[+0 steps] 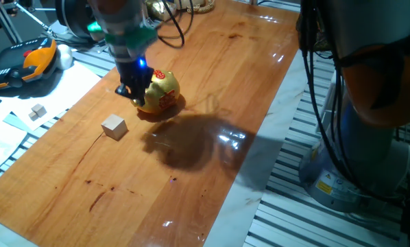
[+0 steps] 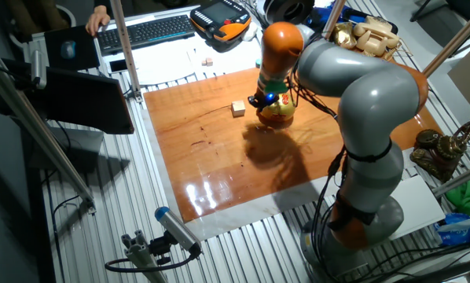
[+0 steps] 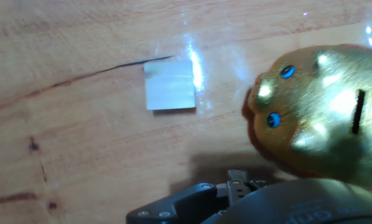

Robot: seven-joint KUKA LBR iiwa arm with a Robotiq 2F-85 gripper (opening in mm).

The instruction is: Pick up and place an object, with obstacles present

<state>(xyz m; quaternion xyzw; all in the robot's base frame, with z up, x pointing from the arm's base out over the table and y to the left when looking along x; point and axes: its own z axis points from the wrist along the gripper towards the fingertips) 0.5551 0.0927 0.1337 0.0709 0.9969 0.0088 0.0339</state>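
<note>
Pale beige wooden cube (image 1: 114, 127) sits alone on the wooden table (image 1: 212, 96), toward its left side in one fixed view, near the gold piggy bank (image 1: 161, 92) but not touching it. Farther left, off the wood, a smaller whitish cube (image 1: 38, 111) rests on white paper (image 1: 27, 123), with an orange-and-black handheld controller (image 1: 27, 63) behind it.

Right of the wooden cube, the gripper (image 1: 131, 90) hangs well above the table near the piggy bank (a blue light glows on the hand just above), well clear of the cube. Whether its fingers are spread or closed cannot be told from any view; nothing is visibly held between them.

In the hand view the cube (image 3: 169, 85) lies upper left of centre, a dark scratch in the wood running to its corner, and the piggy bank (image 3: 316, 115) fills the right side, blue eyes toward the cube and coin slot on top.

In the other fixed view the grey-and-orange arm (image 2: 361, 86) bends over the table from the right.
</note>
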